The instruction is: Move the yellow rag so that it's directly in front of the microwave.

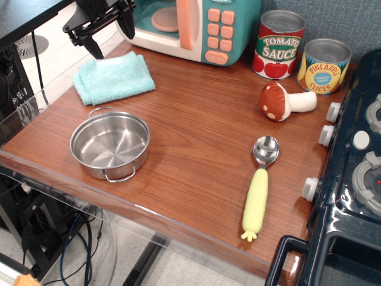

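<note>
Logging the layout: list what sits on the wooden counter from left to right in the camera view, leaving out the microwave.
rag → steel pot → yellow-handled spoon → mushroom → pineapple can. The tomato sauce can overlaps the spoon and mushroom, so it is skipped.

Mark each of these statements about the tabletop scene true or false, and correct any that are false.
1. The gripper is clamped on the rag. False: it is open, raised clear of it.
2. The steel pot is empty. True.
3. The spoon lies inside the pot. False: it lies on the table near the stove.
4. Two cans stand right of the microwave. True.
5. The toy mushroom stands upright. False: it lies on its side.
</note>
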{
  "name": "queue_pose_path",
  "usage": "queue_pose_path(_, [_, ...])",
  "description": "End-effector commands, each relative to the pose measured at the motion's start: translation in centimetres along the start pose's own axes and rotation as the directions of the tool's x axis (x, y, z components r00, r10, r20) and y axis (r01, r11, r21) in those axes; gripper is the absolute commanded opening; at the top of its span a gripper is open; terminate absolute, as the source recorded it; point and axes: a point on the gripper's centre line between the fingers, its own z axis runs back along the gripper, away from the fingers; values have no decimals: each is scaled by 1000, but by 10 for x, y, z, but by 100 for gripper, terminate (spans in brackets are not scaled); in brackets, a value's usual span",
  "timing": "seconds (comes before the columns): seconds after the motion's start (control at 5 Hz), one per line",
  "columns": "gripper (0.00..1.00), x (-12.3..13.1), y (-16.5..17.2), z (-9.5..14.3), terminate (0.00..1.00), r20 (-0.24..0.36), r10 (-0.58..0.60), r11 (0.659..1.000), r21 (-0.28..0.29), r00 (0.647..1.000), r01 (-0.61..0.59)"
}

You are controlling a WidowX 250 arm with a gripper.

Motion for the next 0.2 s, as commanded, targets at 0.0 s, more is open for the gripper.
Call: queue_pose_path(0.0, [100,5,-1,34,100,62,-12,999,-45,998,15])
